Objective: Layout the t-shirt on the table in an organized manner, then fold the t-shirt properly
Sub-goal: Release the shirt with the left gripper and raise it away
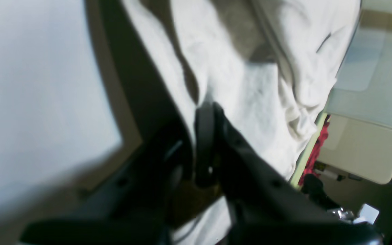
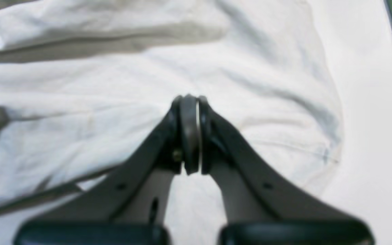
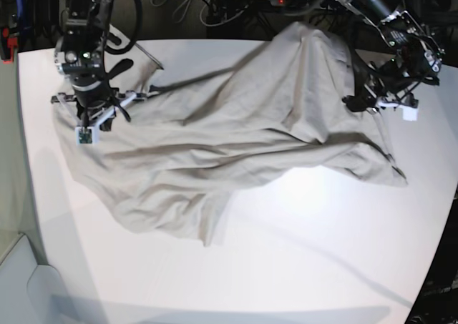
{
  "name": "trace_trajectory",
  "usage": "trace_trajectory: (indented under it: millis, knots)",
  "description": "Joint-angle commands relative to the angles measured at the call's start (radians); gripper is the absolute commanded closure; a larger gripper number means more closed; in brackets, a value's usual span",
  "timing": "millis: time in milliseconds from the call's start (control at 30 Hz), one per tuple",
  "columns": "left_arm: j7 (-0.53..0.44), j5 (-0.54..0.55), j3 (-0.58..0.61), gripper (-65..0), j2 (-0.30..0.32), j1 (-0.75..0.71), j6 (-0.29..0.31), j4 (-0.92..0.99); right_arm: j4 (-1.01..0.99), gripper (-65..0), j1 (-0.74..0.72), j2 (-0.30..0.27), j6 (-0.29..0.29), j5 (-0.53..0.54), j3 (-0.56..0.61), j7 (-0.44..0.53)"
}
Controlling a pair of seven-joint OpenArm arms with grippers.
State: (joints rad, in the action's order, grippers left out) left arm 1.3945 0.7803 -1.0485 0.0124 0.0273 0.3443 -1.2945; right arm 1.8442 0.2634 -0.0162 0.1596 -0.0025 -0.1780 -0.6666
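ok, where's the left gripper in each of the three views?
Left wrist: left gripper centre frame, jaws shut, tips pinching the t-shirt.
Right wrist: not in view; only the right gripper over the t-shirt.
Base: left gripper upper right, at the t-shirt's raised right edge.
Shared landmark: the t-shirt, lying on the white table.

No readable text, no labels, no brands, no numbers in any view
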Motion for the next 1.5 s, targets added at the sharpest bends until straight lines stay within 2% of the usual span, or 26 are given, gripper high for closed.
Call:
trace_trajectory:
  millis: [0,67,233,367,467,600,767,1100,1467]
  knots:
    - [0.002,0.02,0.0,-1.9,0.011,0.003,0.0,-0.023,0.012,0.0,-0.014,-0.005,-0.005,0.003,-0.001,0.026]
    - [0.002,0.021,0.0,0.0,0.031,-0.013,0.0,-0.023,0.001,0.0,-0.023,-0.005,-0.005,0.003,-0.001,0.026]
    - [0.002,0.032,-0.013,-0.2,0.077,-0.046,0.002,-0.044,-0.034,0.0,-0.048,-0.006,-0.005,0.003,-0.001,0.026]
    - [0.002,0.113,-0.037,-0.2,0.117,-0.091,0.002,-0.079,-0.056,0.0,-0.048,0.0,-0.004,0.005,0.004,0.028]
    - [0.002,0.176,-0.036,-0.2,0.151,-0.125,-0.001,-0.092,-0.059,0.0,-0.063,-0.005,-0.004,0.005,0.059,0.028]
    - [0.002,0.198,-0.036,-0.2,0.185,-0.145,0.0,-0.081,-0.062,0.0,-0.071,-0.003,-0.004,0.005,0.105,0.028]
    - [0.002,0.216,-0.037,-0.2,0.192,-0.171,0.002,-0.099,-0.085,0.0,-0.111,-0.003,-0.004,0.005,0.173,0.028]
    - [0.002,0.328,-0.034,-0.2,0.192,-0.29,0.002,-0.106,-0.269,0.0,-0.18,0.002,-0.004,0.005,0.199,0.028]
    - [0.002,0.543,-0.028,-0.2,0.188,-0.416,0.002,-0.107,-0.3,0.0,-0.22,0.002,-0.004,0.005,0.214,0.029]
